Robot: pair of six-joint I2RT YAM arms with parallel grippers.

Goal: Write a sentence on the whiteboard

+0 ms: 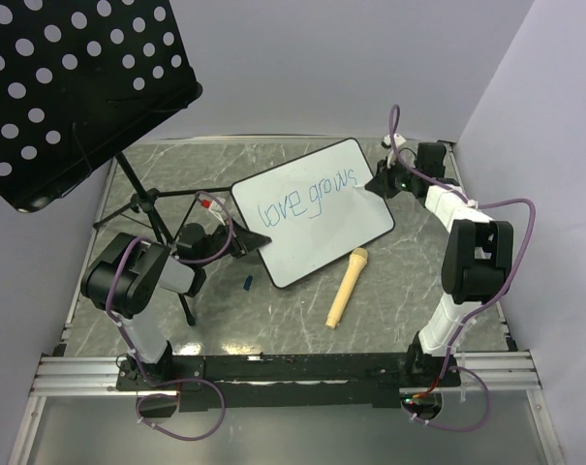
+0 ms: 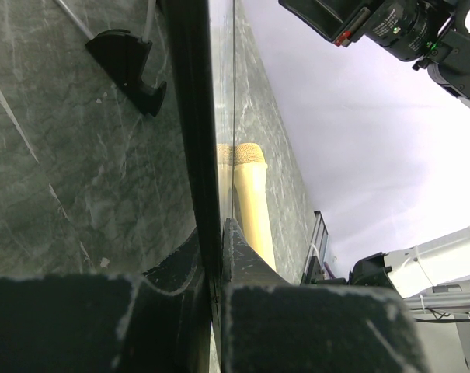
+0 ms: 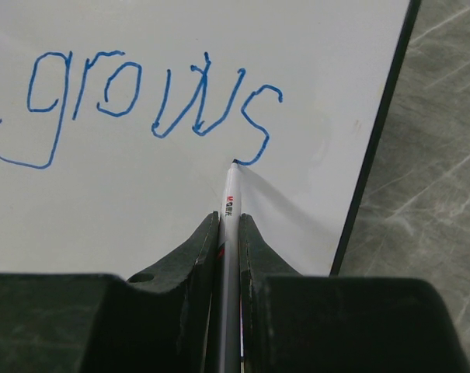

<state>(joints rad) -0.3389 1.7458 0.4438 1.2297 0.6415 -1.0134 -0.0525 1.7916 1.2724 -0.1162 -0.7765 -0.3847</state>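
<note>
The whiteboard [image 1: 322, 228] lies tilted mid-table, with blue letters reading "love grows" [image 1: 307, 199] in one line. My right gripper [image 1: 382, 184] is shut on a white marker [image 3: 230, 210]; its tip touches the board at the bottom of the final "s" [image 3: 254, 128]. My left gripper [image 1: 242, 242] is shut on the board's left edge [image 2: 197, 140], seen edge-on in the left wrist view. The word "daily" does not show.
A yellow microphone-shaped object [image 1: 347, 287] lies on the table just in front of the board, also in the left wrist view [image 2: 250, 202]. A small blue cap [image 1: 247, 282] lies near the left arm. A black perforated music stand [image 1: 70, 87] on a tripod stands at the back left.
</note>
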